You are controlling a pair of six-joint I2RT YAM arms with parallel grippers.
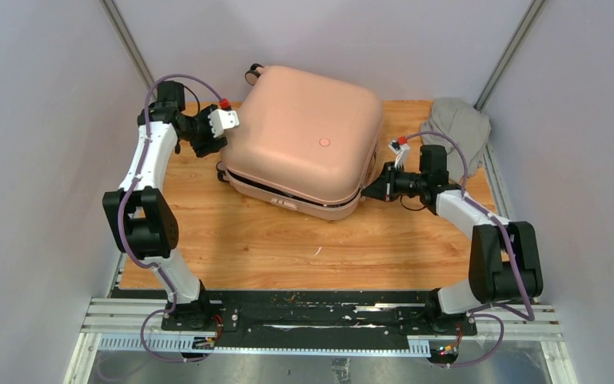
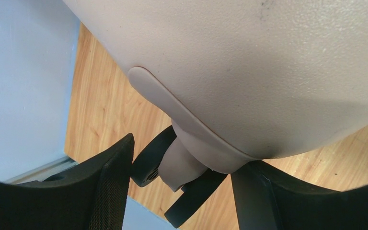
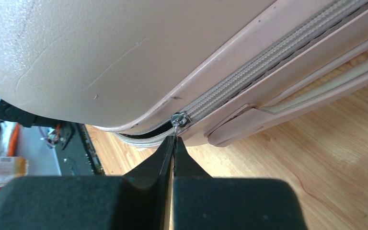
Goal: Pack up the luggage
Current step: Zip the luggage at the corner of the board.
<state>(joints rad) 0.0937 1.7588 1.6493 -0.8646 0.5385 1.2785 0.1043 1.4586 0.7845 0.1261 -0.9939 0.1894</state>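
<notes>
The pale pink luggage (image 1: 304, 148) lies flat on the wooden table, lid down, with a small round emblem (image 1: 324, 142) on its shell. My left gripper (image 1: 217, 146) is at its left corner. In the left wrist view it (image 2: 182, 184) is open, its fingers (image 2: 110, 187) on either side of a black caster wheel (image 2: 148, 163) under the shell (image 2: 249, 67). My right gripper (image 1: 368, 193) is at the luggage's front right corner. In the right wrist view it (image 3: 174, 141) is shut on the zipper pull (image 3: 176, 128) below the slider (image 3: 180, 119). The zipper (image 3: 268, 62) is closed to the right of the slider and gapes to the left.
A grey cloth bundle (image 1: 457, 124) lies on the table's back right corner, behind my right arm. Grey walls enclose the table on the left, back and right. The black base rail (image 1: 320, 308) runs along the near edge.
</notes>
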